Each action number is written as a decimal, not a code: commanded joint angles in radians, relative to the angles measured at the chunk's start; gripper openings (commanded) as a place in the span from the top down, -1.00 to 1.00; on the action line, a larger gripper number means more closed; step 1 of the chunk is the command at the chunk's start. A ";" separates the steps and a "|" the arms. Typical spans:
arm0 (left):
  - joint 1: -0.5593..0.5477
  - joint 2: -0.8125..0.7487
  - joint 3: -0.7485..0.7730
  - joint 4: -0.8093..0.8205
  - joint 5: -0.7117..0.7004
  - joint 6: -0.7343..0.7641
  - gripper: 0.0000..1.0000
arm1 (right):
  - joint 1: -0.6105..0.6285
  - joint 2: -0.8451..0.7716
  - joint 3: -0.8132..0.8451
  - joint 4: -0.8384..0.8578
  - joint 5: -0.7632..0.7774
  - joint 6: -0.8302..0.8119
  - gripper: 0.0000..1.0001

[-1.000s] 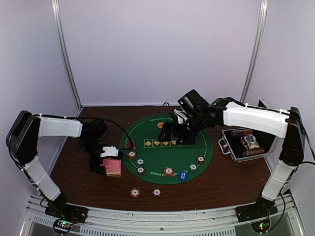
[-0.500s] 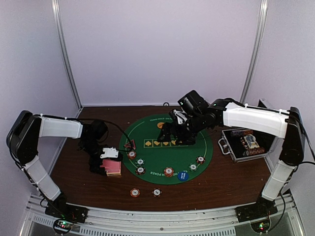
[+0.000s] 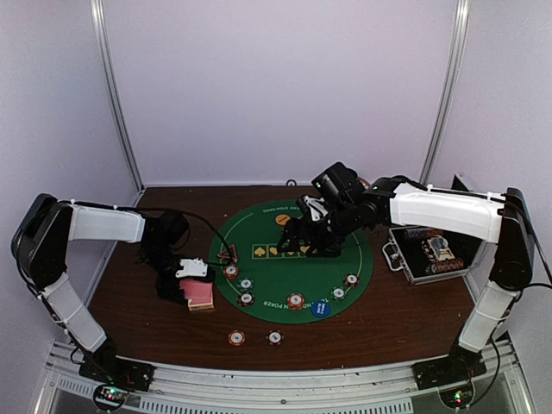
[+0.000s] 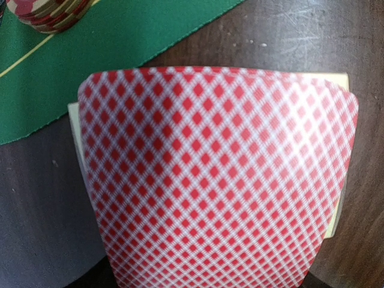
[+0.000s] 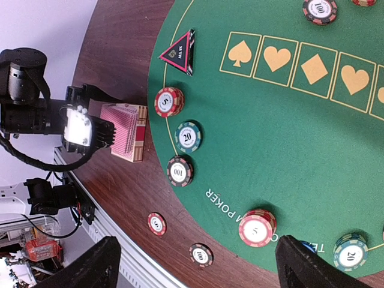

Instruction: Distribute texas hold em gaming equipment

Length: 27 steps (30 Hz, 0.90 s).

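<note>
My left gripper is down on the pink-backed deck of playing cards on the wood left of the green mat. The top card bows upward and fills the left wrist view; it looks pinched at its sides, and the fingers are hidden behind it. My right gripper hangs open above the mat's middle with nothing between its fingers. Below it lie a red chip stack, a red 5 chip, a green 20 chip, a dark 100 chip and the black triangle marker.
Two chips, one red and one dark, lie on the wood near the front edge. A blue button disc sits at the mat's near rim and an orange one at the far rim. An open silver-edged case stands to the right.
The left gripper has closed in on the deck's top card. The right gripper has dropped slightly toward the mat.
</note>
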<state>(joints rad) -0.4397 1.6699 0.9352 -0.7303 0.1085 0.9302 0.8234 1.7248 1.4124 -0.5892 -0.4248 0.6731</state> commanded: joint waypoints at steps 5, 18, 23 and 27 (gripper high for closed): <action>-0.004 0.004 -0.002 0.022 -0.011 -0.006 -0.44 | 0.006 -0.018 -0.026 0.041 -0.021 0.015 -0.78; -0.004 -0.010 -0.029 0.075 -0.038 -0.021 0.09 | 0.005 -0.018 -0.032 0.055 -0.038 0.019 -0.63; -0.004 -0.024 -0.027 0.083 -0.049 -0.025 0.45 | 0.005 -0.016 -0.033 0.061 -0.046 0.022 -0.59; -0.004 -0.042 -0.020 0.076 -0.054 -0.025 0.72 | 0.005 -0.016 -0.033 0.068 -0.052 0.024 -0.58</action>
<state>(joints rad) -0.4404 1.6527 0.9215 -0.7078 0.0849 0.9138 0.8234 1.7248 1.3865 -0.5476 -0.4622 0.6884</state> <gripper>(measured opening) 0.673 0.792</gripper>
